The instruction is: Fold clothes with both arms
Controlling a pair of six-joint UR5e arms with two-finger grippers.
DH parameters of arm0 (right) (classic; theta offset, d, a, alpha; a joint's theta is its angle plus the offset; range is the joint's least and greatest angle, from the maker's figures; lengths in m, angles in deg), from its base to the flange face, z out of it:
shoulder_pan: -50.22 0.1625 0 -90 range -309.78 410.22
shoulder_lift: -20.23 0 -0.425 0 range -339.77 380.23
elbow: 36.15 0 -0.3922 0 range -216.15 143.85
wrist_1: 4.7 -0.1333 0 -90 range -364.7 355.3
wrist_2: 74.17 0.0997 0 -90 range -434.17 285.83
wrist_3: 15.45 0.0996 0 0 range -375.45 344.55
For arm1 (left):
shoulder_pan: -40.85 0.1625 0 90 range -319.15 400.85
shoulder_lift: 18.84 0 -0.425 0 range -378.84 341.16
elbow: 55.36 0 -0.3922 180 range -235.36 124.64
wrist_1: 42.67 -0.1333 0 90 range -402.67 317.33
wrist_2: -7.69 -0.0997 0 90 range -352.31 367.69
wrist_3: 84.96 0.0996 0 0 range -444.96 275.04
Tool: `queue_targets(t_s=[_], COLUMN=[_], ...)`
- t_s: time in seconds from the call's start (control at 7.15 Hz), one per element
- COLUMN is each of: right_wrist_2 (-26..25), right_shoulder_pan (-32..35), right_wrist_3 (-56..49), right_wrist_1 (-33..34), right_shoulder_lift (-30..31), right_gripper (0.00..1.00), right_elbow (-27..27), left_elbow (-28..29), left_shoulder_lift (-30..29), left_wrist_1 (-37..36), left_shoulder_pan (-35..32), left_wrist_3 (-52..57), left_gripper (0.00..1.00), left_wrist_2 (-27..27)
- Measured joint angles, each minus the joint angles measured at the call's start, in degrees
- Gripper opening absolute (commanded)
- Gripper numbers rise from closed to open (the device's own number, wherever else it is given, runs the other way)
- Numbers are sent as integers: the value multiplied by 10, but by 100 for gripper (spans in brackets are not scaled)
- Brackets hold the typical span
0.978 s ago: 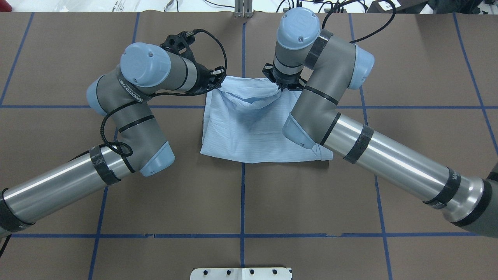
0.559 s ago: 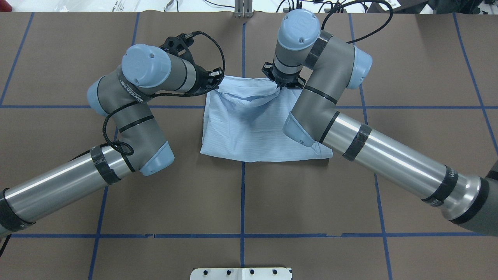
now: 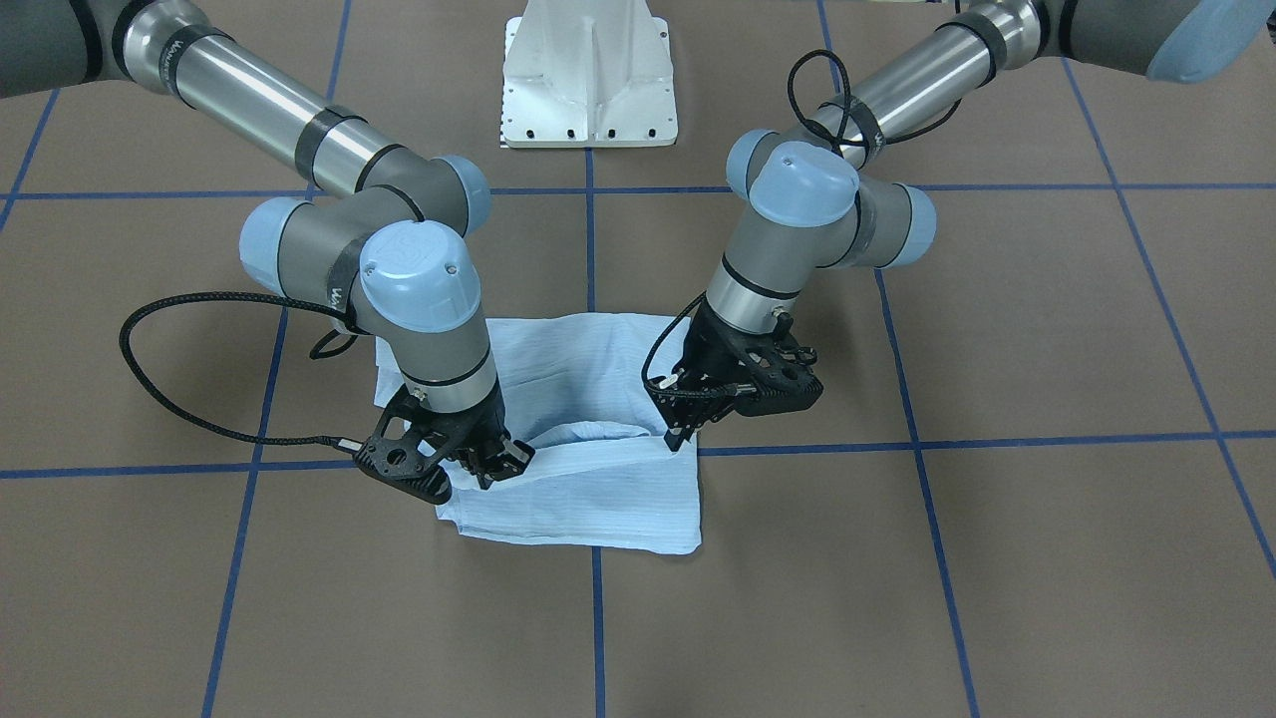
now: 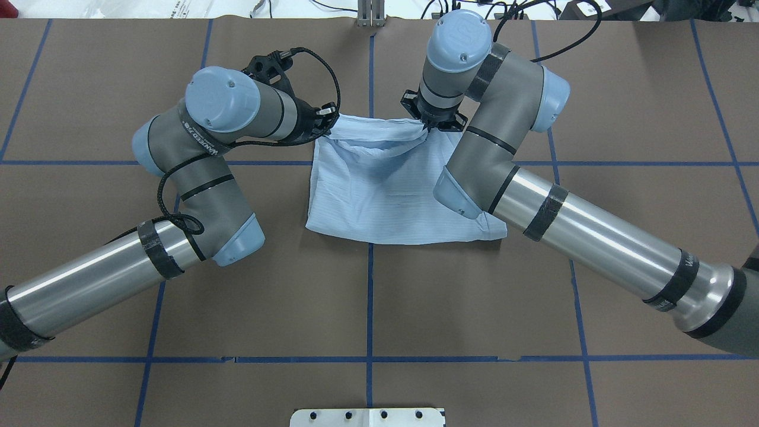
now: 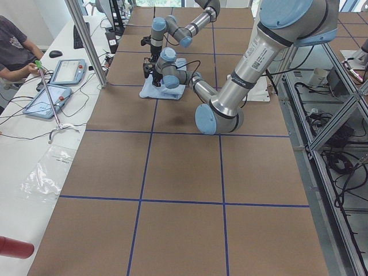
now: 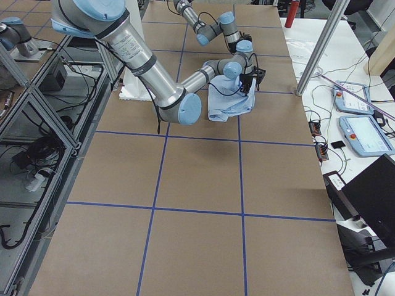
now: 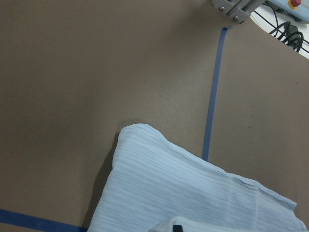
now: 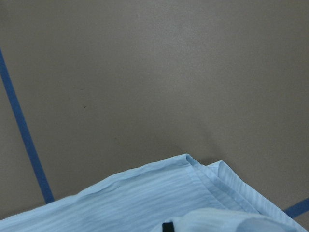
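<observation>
Surface: a table (image 4: 379,296) covered in brown sheeting and marked into squares by blue tape lines (image 4: 369,308). A white base plate (image 3: 588,70) stands at the robot's side. Along the far side runs a white bench carrying two control tablets (image 5: 70,71), with a seated person (image 5: 14,49) at it.

The left arm (image 4: 201,154) and right arm (image 4: 504,154) both reach to the far middle of the table. A light-blue striped shirt (image 4: 379,196) lies there in a rough rectangle across the centre tape line, mostly flat.

The left gripper (image 3: 680,439) is closed on one end of the shirt's far edge. The right gripper (image 3: 488,464) is closed on the other end. That edge is lifted and hangs as a loose fold between them.

Lettering: a black strap (image 4: 198,139) on the left arm bears white print, too small to read with certainty.
</observation>
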Motion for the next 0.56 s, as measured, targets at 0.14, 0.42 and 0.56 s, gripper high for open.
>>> queue_targets(t_s=[0.14, 0.42, 0.56], right_wrist_2=[-1, 2, 8], right_shoulder_pan=[0, 3, 5], right_wrist_3=[-1, 0, 0], right_wrist_1=[-3, -9, -11], right_shoulder_lift=[0, 0, 0], right_gripper=[100, 100, 100], right_elbow=[1, 2, 2], left_elbow=[0, 0, -1], left_shoulder_lift=[0, 0, -1], left_wrist_1=[0, 1, 0], left_shoulder_pan=[0, -4, -11], left_wrist_3=[-4, -7, -5], left_gripper=[99, 99, 99], left_wrist_2=[0, 0, 0])
